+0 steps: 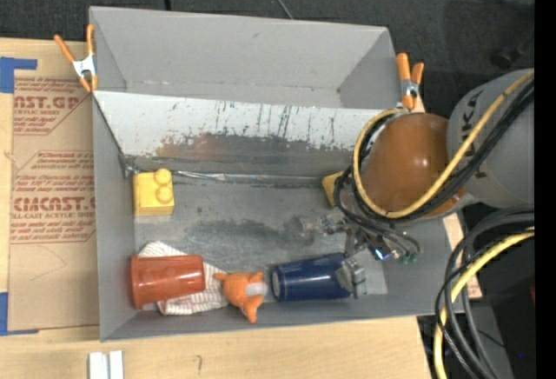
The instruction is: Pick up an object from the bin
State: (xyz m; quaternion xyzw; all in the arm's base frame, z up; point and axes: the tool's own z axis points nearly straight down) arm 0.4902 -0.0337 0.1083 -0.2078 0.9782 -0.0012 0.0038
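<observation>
My gripper (363, 269) sits at the right end of a dark blue cylinder (308, 280), which lies along the front edge of the bin (243, 47), long axis left-right. Jaw state: I cannot tell. The bin also holds a red cup (167, 279), white cloth (191, 303), orange toy (241, 290) and yellow block (153, 193).

The arm (504, 142) comes in from the right as a thick grey link, up and to the right of the claw (363, 257). A rounded orange cover (407, 162) sits at its wrist, just above the claw, and hides most of it. Yellow and black cables (473, 164) loop round the cover's rim and run off along the grey link. More of them hang in coils to the claw's lower right. The claw points downward, its dark metal parts and thin wires showing just under the cover's lower edge.
</observation>
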